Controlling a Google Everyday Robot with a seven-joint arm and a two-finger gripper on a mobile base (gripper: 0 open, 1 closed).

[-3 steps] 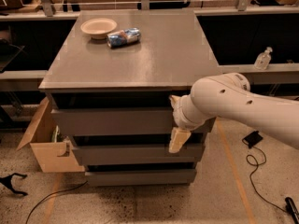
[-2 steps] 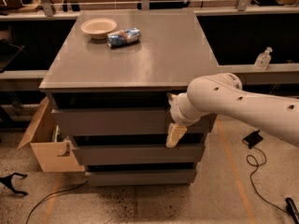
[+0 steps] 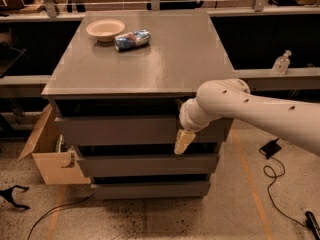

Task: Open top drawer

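Observation:
The grey cabinet (image 3: 150,59) has three stacked drawer fronts. The top drawer (image 3: 115,130) is the uppermost plain grey panel, just under the cabinet top, with a dark gap above it. It stands about in line with the cabinet top's edge. My gripper (image 3: 184,135) is at the right part of this panel, and its cream-coloured tip hangs down over the panel's lower edge. My white arm (image 3: 250,109) reaches in from the right. The part of the gripper at the drawer's top edge is hidden behind the wrist.
A cream bowl (image 3: 105,29) and a blue and silver can lie on the cabinet top at the back left. An open cardboard box (image 3: 47,156) stands at the cabinet's left. A clear bottle (image 3: 281,63) sits on a shelf to the right. Cables (image 3: 272,184) lie on the floor.
My gripper and arm have shifted slightly left and down along the top drawer front. The drawer front does not visibly differ.

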